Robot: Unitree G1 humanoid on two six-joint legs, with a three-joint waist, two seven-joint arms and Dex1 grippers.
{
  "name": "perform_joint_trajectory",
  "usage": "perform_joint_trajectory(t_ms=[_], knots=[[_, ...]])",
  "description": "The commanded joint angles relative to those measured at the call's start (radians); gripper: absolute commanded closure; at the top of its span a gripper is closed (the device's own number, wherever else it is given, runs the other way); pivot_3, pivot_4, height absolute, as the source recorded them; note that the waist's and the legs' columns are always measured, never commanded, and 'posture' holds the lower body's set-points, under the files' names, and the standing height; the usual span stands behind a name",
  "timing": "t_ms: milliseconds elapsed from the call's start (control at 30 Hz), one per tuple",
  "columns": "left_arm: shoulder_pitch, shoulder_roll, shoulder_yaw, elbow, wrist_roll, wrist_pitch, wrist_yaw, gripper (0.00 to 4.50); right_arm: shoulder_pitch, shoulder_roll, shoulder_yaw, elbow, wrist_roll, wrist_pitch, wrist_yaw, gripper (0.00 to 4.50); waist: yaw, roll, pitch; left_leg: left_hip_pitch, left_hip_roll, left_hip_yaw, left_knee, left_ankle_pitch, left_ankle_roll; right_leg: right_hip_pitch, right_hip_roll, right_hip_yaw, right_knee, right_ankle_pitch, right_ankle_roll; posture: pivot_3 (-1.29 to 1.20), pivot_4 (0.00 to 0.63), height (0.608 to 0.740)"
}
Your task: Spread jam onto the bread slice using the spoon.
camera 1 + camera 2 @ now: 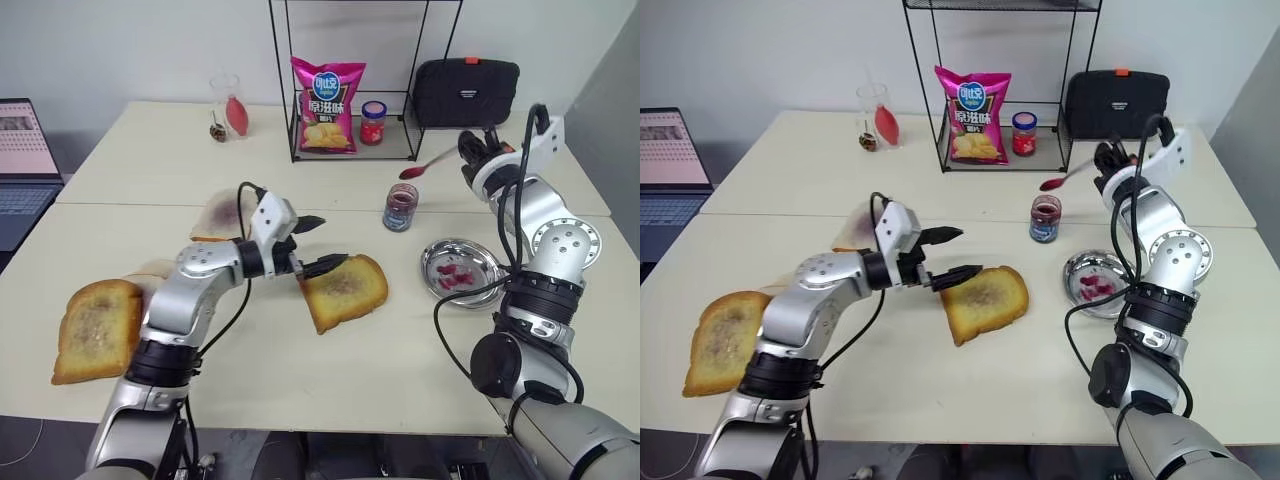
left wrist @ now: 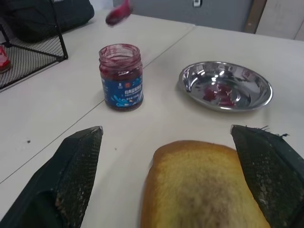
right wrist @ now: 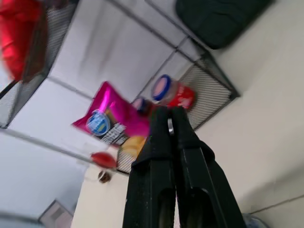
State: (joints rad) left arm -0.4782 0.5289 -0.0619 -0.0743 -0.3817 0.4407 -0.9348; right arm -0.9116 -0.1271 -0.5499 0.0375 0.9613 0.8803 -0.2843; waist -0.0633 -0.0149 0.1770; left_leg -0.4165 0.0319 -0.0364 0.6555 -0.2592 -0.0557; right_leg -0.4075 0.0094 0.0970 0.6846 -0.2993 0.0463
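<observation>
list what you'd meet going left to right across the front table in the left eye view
big toast → left pincer → bread slice → jam jar → steel dish

Chip bag (image 1: 327, 104), steel dish (image 1: 461, 270), laptop (image 1: 22, 160)

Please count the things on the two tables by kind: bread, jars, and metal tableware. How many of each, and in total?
Toasted bread slices: 4 (golden-brown bread slice, larger toasted slice, slice behind it, jam-smeared slice)
Jars: 3 (short glass jam jar, two blue-lidded jars)
Metal tableware: 2 (round steel dish, silver spoon)
Total: 9
</observation>
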Motion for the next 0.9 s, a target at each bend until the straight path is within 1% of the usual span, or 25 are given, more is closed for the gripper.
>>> perform_joint_trajectory(t_ms=[33, 133, 200, 267, 333, 467, 500, 667, 900], knots=[[0.124, 0.074, 0.073, -0.185, -0.078, 0.052, -0.029, 0.0, 0.029, -0.002, 0.143, -0.196, 0.052, 0.083, 0.058, 4.49, -0.007, 0.0, 0.0, 0.0, 0.001, -0.001, -0.001, 0.0, 0.0, -0.001, 0.0, 0.0, -0.001, 0.0, 0.0, 0.0, 0.15, 0.74], [0.223, 0.108, 0.117, -0.29, -0.131, 0.091, -0.02, 0.0, 0.071, 0.001, 0.248, -0.268, 0.025, 0.093, 0.112, 4.49, -0.009, 0.0, 0.0, 0.0, 0.002, -0.003, -0.004, 0.0, 0.0, -0.001, 0.0, -0.001, -0.003, 0.0, 0.0, 0.0, 0.15, 0.74], [0.302, 0.123, 0.157, -0.351, -0.16, 0.109, -0.002, 0.0, 0.113, -0.003, 0.35, -0.294, -0.031, 0.069, 0.177, 4.49, -0.009, 0.0, 0.0, 0.0, 0.002, -0.004, -0.006, 0.0, 0.0, -0.001, -0.001, -0.002, -0.003, 0.0, 0.0, 0.0, 0.15, 0.74], [0.342, 0.131, 0.178, -0.38, -0.174, 0.121, 0.01, 0.0, 0.135, -0.007, 0.402, -0.302, -0.068, 0.049, 0.214, 4.49, -0.009, 0.0, 0.0, 0.0, 0.001, -0.004, -0.006, 0.0, 0.0, -0.001, -0.001, -0.002, -0.002, 0.0, 0.0, 0.0, 0.15, 0.74], [0.389, 0.135, 0.2, -0.4, -0.166, 0.105, 0.026, 0.0, 0.161, -0.034, 0.481, -0.311, -0.137, 0.006, 0.285, 4.49, -0.006, 0.0, 0.0, 0.001, 0.0, -0.004, -0.005, 0.0, 0.0, -0.001, -0.002, -0.001, -0.002, 0.0, 0.0, 0.0, 0.15, 0.74], [0.538, 0.123, 0.246, -0.462, -0.147, 0.079, 0.071, 0.0, 0.252, -0.068, 0.641, -0.33, -0.277, -0.099, 0.405, 4.49, -0.001, -0.001, 0.0, 0.001, -0.001, -0.004, -0.005, 0.0, 0.0, 0.0, -0.002, -0.002, -0.002, 0.0, 0.0, 0.0, 0.15, 0.74], [0.563, 0.12, 0.251, -0.473, -0.145, 0.075, 0.081, 0.0, 0.27, -0.072, 0.663, -0.331, -0.3, -0.118, 0.424, 4.49, 0.0, -0.001, -0.001, 0.001, -0.001, -0.004, -0.005, 0.0, 0.0, 0.0, -0.002, -0.002, -0.003, 0.0, 0.0, 0.0, 0.15, 0.74], [0.602, 0.103, 0.235, -0.492, -0.138, 0.056, 0.126, 0.0, 0.344, -0.082, 0.724, -0.346, -0.362, -0.16, 0.502, 4.49, 0.006, -0.002, 0.0, 0.001, -0.001, -0.005, -0.005, 0.0, -0.001, 0.0, -0.002, -0.003, -0.002, 0.0, 0.0, 0.0, 0.15, 0.74], [0.595, 0.077, 0.196, -0.507, -0.135, 0.06, 0.176, 0.0, 0.403, -0.071, 0.728, -0.379, -0.362, -0.125, 0.534, 4.49, 0.006, -0.002, 0.0, 0.002, -0.001, -0.005, -0.003, 0.0, -0.001, 0.001, -0.002, -0.003, -0.002, 0.0, 0.0, 0.0, 0.15, 0.74]])
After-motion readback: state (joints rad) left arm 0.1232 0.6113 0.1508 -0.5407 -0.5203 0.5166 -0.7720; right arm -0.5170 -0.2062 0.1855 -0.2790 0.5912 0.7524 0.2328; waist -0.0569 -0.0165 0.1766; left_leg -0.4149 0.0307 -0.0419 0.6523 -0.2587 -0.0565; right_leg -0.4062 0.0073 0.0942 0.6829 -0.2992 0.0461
